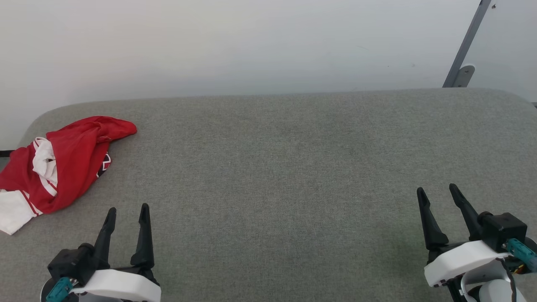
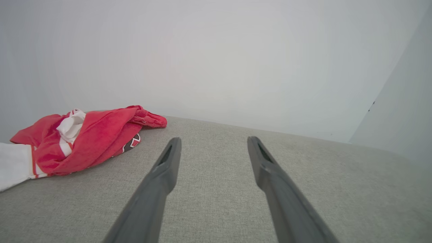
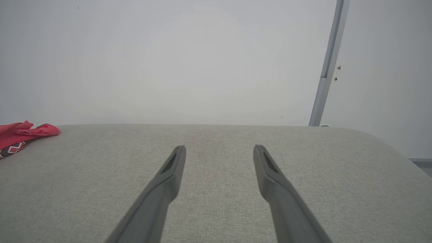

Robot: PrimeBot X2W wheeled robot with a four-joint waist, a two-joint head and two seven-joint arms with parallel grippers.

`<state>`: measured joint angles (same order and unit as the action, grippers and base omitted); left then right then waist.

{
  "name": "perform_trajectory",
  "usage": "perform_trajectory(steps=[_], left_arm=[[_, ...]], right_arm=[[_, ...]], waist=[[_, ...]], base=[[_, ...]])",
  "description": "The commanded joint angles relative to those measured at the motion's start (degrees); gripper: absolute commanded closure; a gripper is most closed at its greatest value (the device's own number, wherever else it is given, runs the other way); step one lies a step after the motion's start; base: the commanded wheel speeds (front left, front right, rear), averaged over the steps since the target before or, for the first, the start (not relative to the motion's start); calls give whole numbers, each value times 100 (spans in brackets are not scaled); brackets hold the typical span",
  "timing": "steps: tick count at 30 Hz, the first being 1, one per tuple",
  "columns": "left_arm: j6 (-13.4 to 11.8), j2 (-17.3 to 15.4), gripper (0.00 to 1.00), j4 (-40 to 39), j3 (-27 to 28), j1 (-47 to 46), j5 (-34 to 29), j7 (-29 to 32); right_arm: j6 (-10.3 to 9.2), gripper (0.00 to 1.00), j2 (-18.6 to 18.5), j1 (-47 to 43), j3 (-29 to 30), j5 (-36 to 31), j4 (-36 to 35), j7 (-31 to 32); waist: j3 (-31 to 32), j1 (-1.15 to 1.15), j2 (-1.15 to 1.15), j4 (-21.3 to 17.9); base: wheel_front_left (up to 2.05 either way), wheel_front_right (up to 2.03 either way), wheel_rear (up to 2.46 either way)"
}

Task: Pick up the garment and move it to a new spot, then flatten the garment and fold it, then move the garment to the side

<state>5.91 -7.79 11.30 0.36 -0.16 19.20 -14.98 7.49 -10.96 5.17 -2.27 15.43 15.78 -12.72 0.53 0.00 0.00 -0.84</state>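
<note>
The garment (image 1: 67, 163) is a red T-shirt with white sleeves, lying crumpled at the far left of the grey padded table (image 1: 277, 167), one white sleeve hanging at the table's left edge. A bit of dark lettering peeks out under a red fold. My left gripper (image 1: 127, 209) stands open near the front left, a short way in front of the garment and apart from it. In the left wrist view the garment (image 2: 84, 140) lies left of the open fingers (image 2: 167, 168). My right gripper (image 1: 437, 189) is open at the front right, far from the garment (image 3: 20, 133).
A pale wall rises right behind the table's rounded far edge. A grey slanted metal bar (image 1: 465, 46) with a bracket stands at the back right corner. The grey table surface stretches between the two grippers.
</note>
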Motion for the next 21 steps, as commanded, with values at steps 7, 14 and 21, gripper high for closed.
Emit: perform_trajectory(steps=[7, 14, 21], left_arm=[[46, 19, 0, 50, 52, -3, -39, -30], [-42, 0, 0, 111, 168, -48, 26, -28], [-221, -64, 0, 46, 368, 8, 130, 35]], right_arm=[[0, 0, 7, 14, 30, -23, 37, -70], [0, 0, 23, -22, -52, 13, -10, -63], [0, 0, 35, 99, -334, 43, -53, 0]], waist=[[17, 0, 0, 43], [87, 0, 0, 379], [157, 0, 0, 998]], base=[[0, 0, 0], [0, 0, 0], [0, 0, 0]])
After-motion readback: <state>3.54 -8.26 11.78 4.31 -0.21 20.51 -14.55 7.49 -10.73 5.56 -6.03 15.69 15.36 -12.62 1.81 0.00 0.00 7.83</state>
